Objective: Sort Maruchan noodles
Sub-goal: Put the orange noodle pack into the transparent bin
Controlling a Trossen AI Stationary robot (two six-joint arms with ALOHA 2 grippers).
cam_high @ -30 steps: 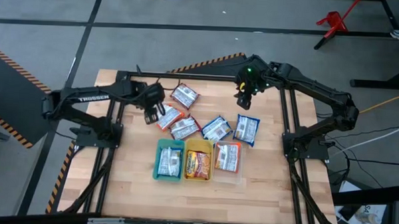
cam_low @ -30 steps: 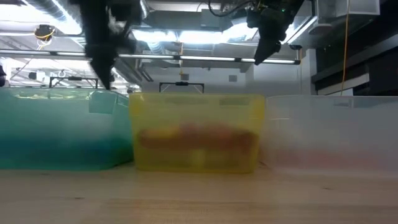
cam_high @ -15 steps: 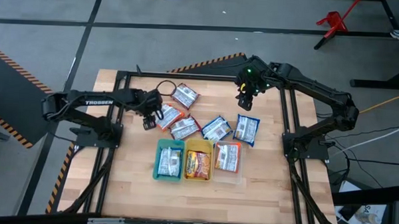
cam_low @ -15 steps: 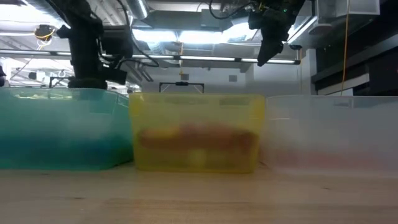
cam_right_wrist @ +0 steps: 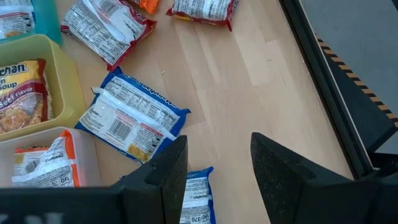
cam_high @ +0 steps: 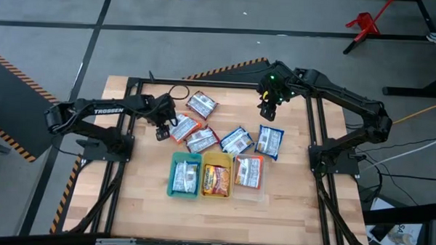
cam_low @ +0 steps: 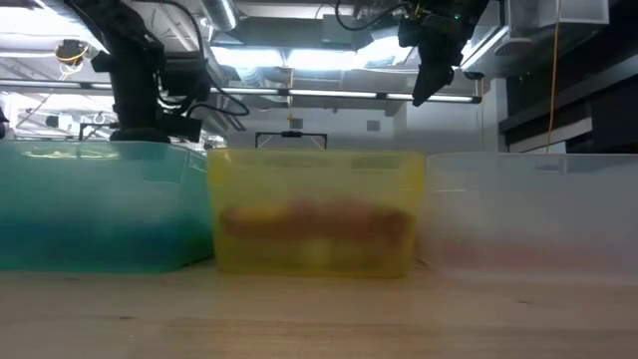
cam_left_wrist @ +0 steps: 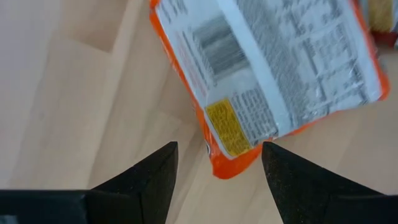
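I hold the left gripper [cam_left_wrist: 214, 163] low at centre-left of the high view, jaws parted and empty over the corner of the orange-edged flat plastic noodle packet [cam_left_wrist: 273, 81] on the pale wooden counter [cam_left_wrist: 68, 93]. It looks light, crinkly and slippery; I'd pinch that corner edge. The right gripper [cam_right_wrist: 214, 163] hangs farther off at upper right, jaws partly open, empty.

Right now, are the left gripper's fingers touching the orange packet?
Apart. In the left wrist view, bare wood shows between the left-hand finger and the orange packet.
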